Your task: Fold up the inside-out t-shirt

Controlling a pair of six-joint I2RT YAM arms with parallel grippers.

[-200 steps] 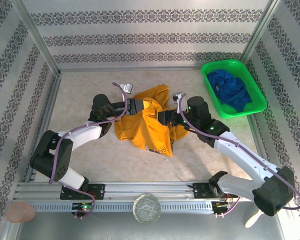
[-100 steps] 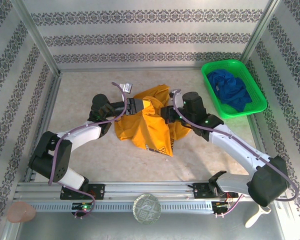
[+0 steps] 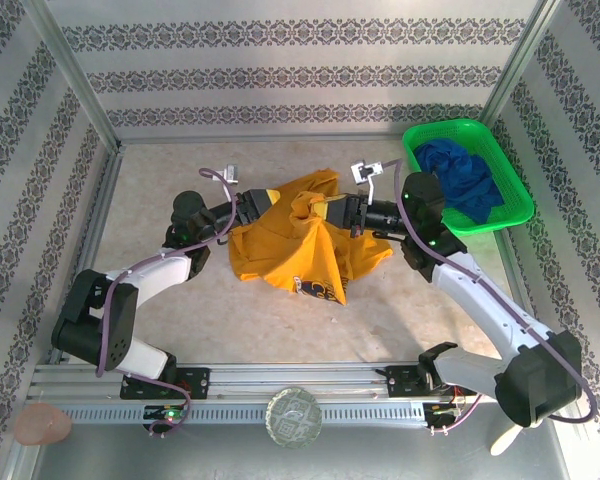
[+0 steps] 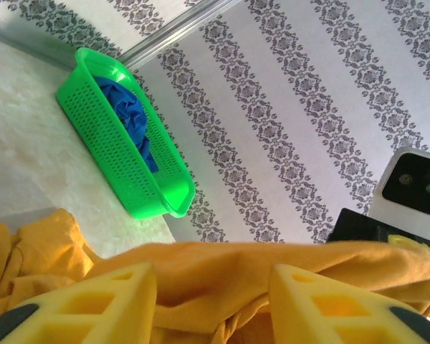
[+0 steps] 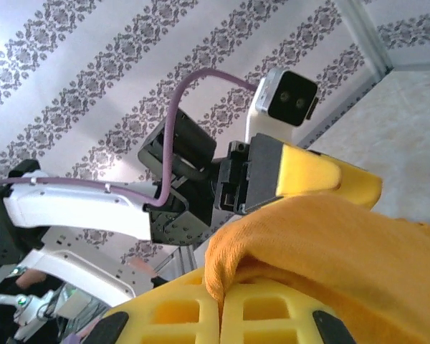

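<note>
My right gripper [image 5: 219, 304] is clamped shut on a fold of the orange t-shirt [image 3: 300, 250]. In my right wrist view the two yellow fingers [image 5: 272, 315] press together with the cloth edge pinched between them. A second ago those fingers were still parted over the middle of the shirt. Since then they have closed, and my right arm has swung toward the far side, so the wrist now sits just beside the green basket [image 3: 477, 226] and the gripper points back across the shirt.

My left gripper [image 4: 213, 287] has gone the other way. It was shut on the shirt's far edge a second ago, and now its fingers [image 4: 107, 301] stand apart, with orange cloth bunched in the gap and draped across in front of them — not squeezed, as far as I can see. It has also drawn back a little toward my left and the far side.

The t-shirt lies crumpled on the middle of the table [image 3: 160, 190], between my two grippers. Its far edge is raised where I hold it and the rest spreads toward the near side. Its right side reaches a bit farther out than it did before. The blue garment [image 3: 460, 175] lies in the basket — apart from the shirt and unmoved.
</note>
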